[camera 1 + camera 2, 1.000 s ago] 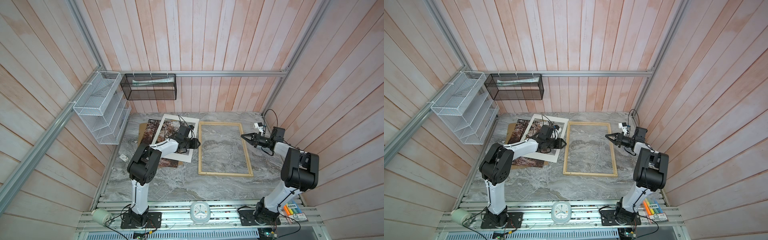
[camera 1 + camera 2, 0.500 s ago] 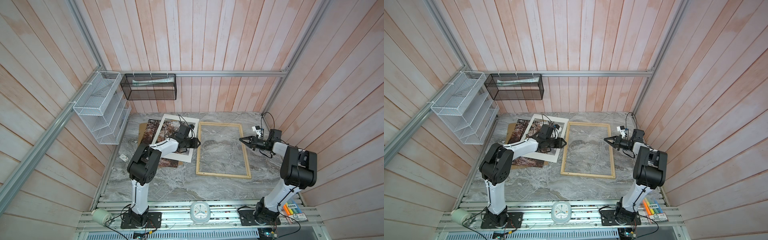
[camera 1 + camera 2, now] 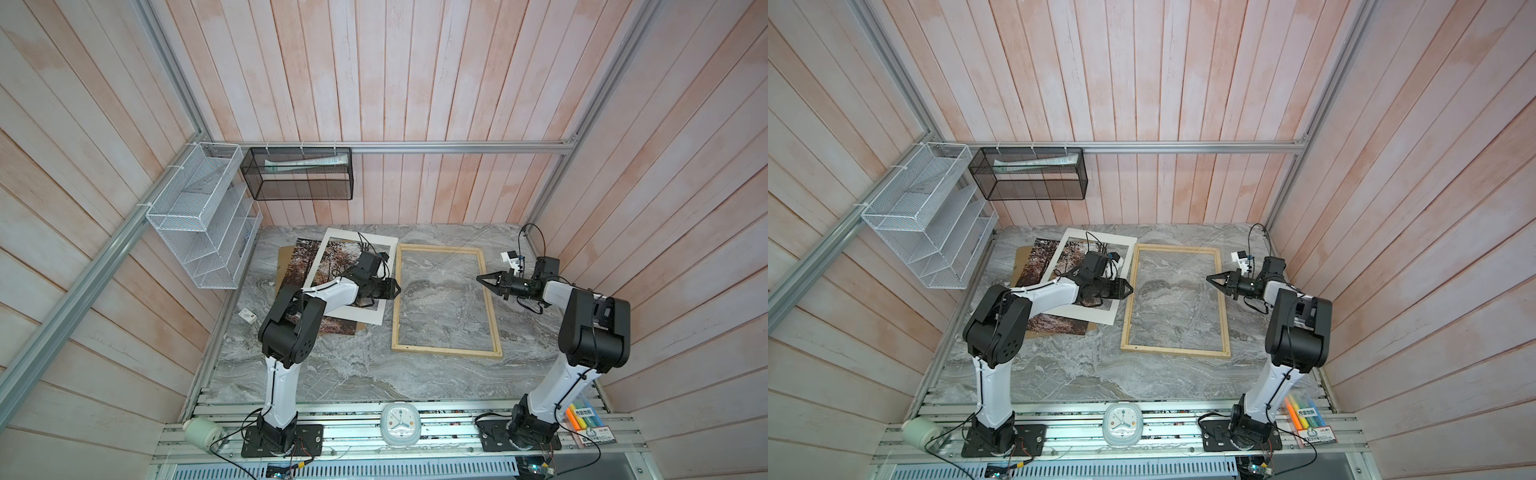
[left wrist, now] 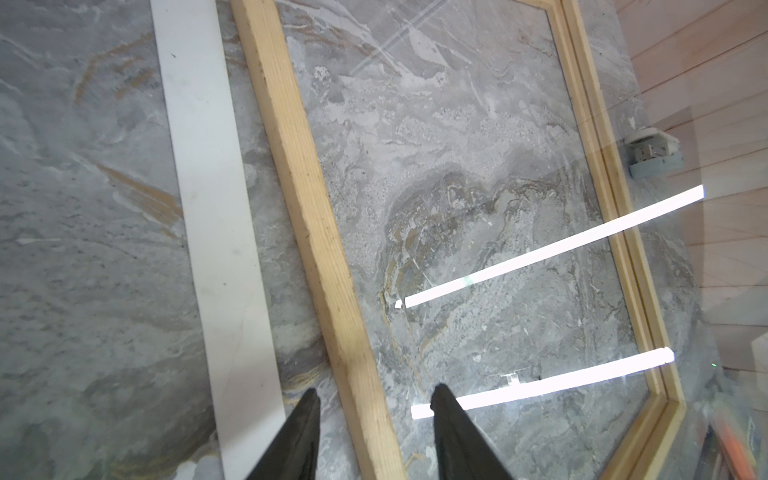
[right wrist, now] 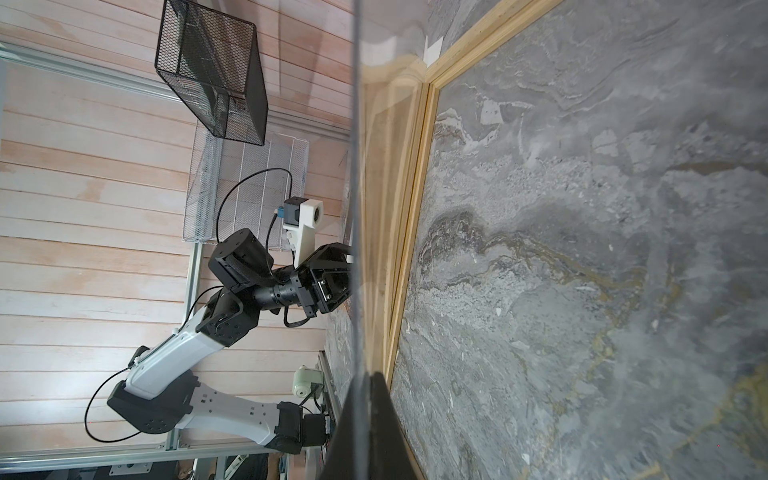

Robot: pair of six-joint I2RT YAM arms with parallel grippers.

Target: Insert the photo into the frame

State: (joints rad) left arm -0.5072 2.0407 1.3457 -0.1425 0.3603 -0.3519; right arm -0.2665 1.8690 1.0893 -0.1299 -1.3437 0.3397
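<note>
**Frame shifted slightly toward 9 o'clock, right gripper lowered**

Compared with a second earlier, the frame (image 3: 446,352) lay a little further toward 9 o'clock on the marble tabletop (image 3: 353,374). The right gripper (image 3: 478,277) had come down a little. The left gripper (image 3: 397,288) kept its place.

Item 1, frame: pale wood, flat on the tabletop at centre in both top views, long sides running 12 to 6 o'clock.

Item 2, photo (image 3: 301,264): autumn forest print, lying at 9 o'clock of the frame, outside it. It rested on a brown backing board (image 3: 284,270) and was partly covered by a white mat (image 3: 370,316), whose window showed more of the print.

Item 3, left gripper: jaws spread, fingers (image 4: 307,415) on either side of the frame's 9 o'clock rail (image 4: 307,216). Contact with the rail could not be told.

Item 4, right gripper: over the frame's 3 o'clock rail, jaws pressed together. In the right wrist view they pinched the edge of a clear pane (image 5: 358,208).

Item 5, clear pane: spanned the frame opening and carried bright light reflections in the left wrist view.
</note>
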